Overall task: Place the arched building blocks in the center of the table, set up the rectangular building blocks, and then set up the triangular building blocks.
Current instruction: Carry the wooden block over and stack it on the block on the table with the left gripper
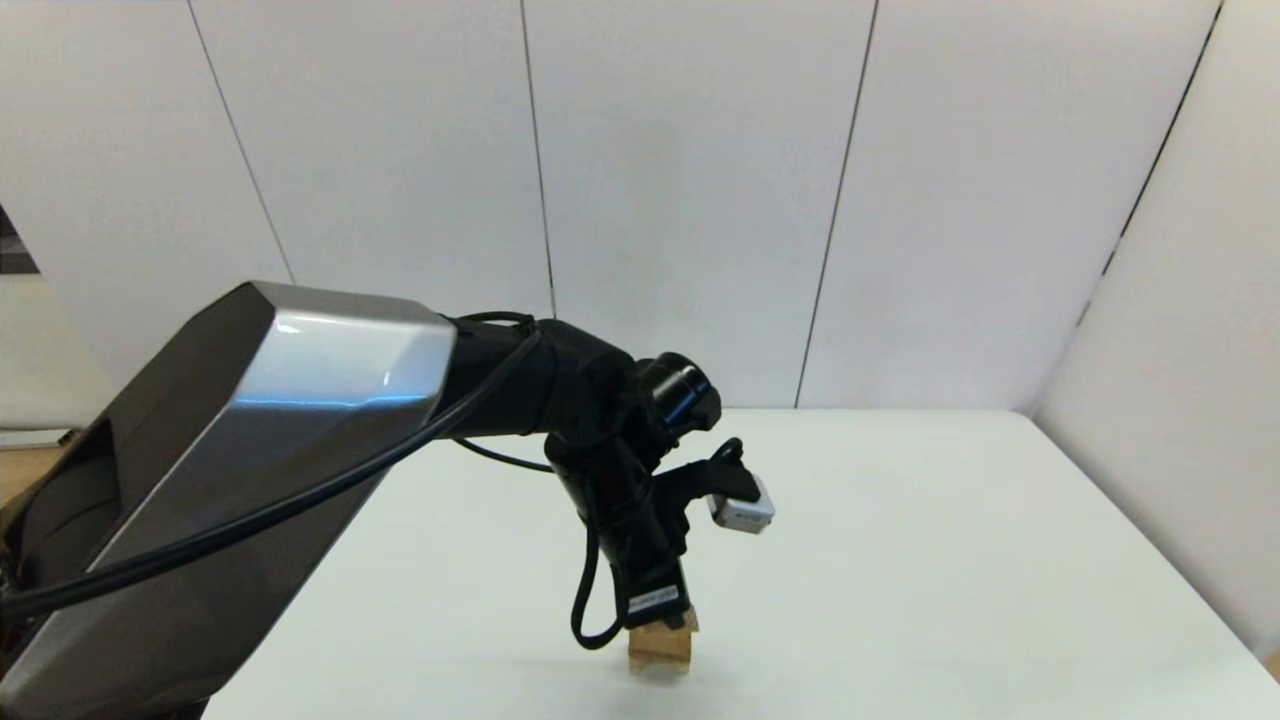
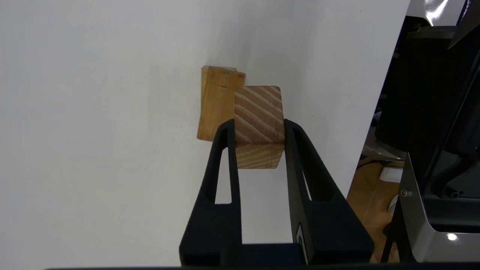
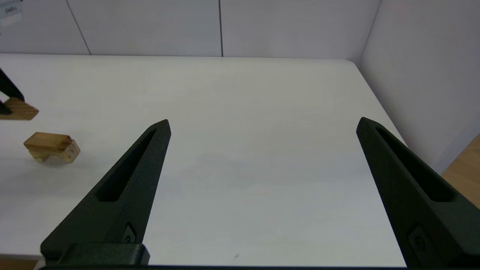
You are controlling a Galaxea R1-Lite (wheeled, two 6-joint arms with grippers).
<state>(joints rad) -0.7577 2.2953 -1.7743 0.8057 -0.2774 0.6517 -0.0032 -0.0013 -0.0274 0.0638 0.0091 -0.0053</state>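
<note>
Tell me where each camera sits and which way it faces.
Head view: on the robot's head, looking forward and down at the table; the left arm fills the left side, its left hand shut on a plain block.
Left wrist view: behind the left hand's fingers, looking down on the held block and a darker slab beside it.
Right wrist view: behind the open right hand, facing across the table toward the wall.
Shared: all three show the arched block.
</note>
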